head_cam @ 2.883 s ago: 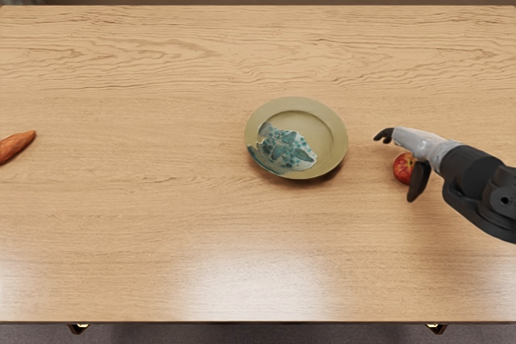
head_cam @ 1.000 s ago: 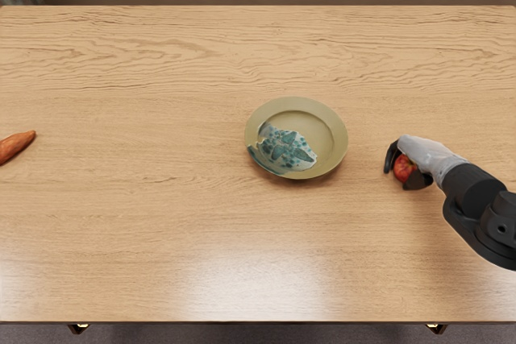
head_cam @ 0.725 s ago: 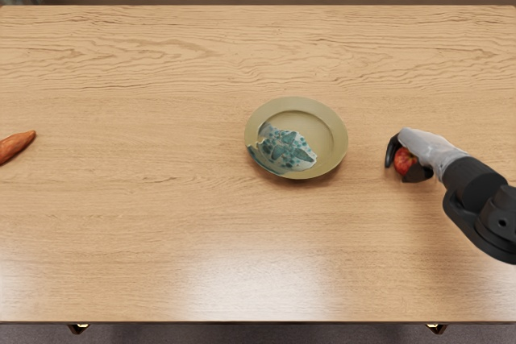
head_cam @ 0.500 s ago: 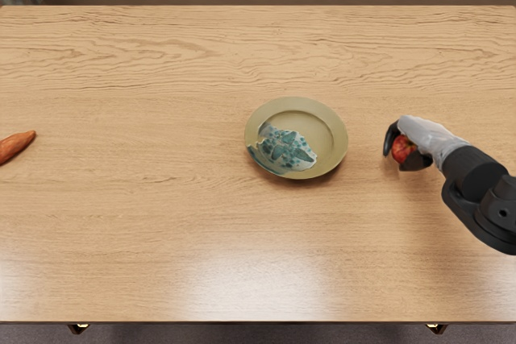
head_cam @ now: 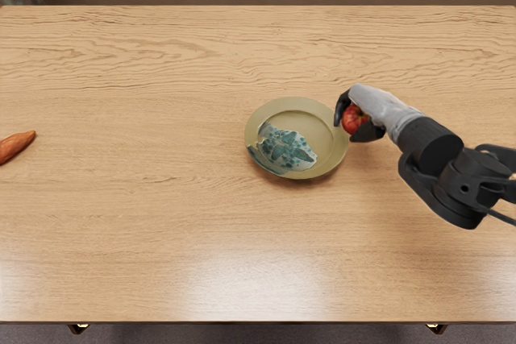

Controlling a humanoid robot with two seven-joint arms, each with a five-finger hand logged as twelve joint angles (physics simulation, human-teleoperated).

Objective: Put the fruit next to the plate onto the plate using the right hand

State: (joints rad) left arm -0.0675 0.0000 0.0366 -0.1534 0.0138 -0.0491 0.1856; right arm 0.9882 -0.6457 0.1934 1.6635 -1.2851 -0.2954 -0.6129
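The right hand is curled around the apple, a small, round, glossy red fruit partly covered by dark fingers. The apple sits at the right rim of the plate. Whether they touch cannot be determined.

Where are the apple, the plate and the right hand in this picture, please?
apple (head_cam: 351, 119), head view, on its visible red skin.
plate (head_cam: 316, 124), head view, on the bare olive inner surface.
right hand (head_cam: 372, 106), head view, on its grey back.
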